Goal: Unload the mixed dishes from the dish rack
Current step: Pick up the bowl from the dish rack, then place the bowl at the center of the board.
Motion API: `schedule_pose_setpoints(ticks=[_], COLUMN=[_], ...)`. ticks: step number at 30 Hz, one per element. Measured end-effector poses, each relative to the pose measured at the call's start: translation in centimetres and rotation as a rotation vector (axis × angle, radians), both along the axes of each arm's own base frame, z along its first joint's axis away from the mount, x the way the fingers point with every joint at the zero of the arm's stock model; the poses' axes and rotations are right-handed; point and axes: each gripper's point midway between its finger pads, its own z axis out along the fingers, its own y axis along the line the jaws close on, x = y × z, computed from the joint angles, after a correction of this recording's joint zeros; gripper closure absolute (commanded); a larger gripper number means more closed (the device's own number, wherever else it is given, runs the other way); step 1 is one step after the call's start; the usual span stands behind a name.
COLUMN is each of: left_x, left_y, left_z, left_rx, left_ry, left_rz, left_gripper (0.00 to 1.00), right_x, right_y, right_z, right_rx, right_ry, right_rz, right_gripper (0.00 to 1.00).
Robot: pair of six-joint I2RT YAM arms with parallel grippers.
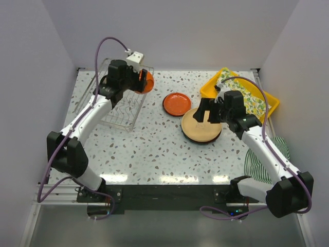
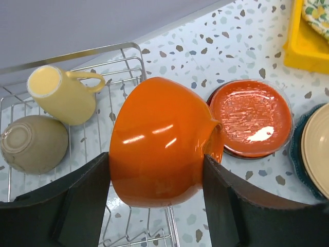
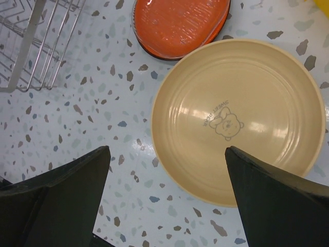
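**Op:** Fingers [image 2: 77,206] of the left end effector [image 2: 156,164] sit closest to the rack. They are partly spread and clamped on the outer wall of the orange mug [image 2: 159,144]. It hangs tilted over the right edge of the rack [image 2: 77,54] and looks lifted clear of the wires.

**Spotter:** What worries you?

**Op:** That grip. The wall is glossy and curved, with a flat pad on either side. I reckon a quick swing could squirt it out onto the rack rim or the counter [image 1: 154,149]. The orange plate [image 2: 249,118] lies just to the right, so a low carry might clip it.

**Spotter:** And the other side?

**Op:** The right end effector [image 3: 167,152] is spread as wide as it goes and holds nothing. It hovers over the tan plate [image 3: 236,118]. If I bring the mug across, the arms could crowd each other.

**Spotter:** Count for me.

**Op:** One bowl: a grey one [image 2: 33,144] upturned in the rack. Two mugs [image 2: 61,95]: the orange one in hand and one on its side beside that bowl. I'm sure of three plates: the orange one, and the tan one stacked on a teal plate [image 2: 295,154]. A dark rim shows under the orange one, and I can't tell if that's a fourth. One tray [image 1: 211,85] with a cloth [image 1: 252,100] sits at far right.
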Motion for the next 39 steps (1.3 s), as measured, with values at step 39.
schedule_pose_setpoints(ticks=[39], left_x=[-17.4], left_y=[-13.9], left_z=[-3.1], left_rx=[0.795], left_ry=[-0.836], left_rz=[-0.392], left_gripper=[1.0], right_x=[3.3], right_y=[2.3], right_z=[5.0], right_rx=[0.067], right_ry=[0.098], right_rz=[0.025], right_gripper=[0.02])
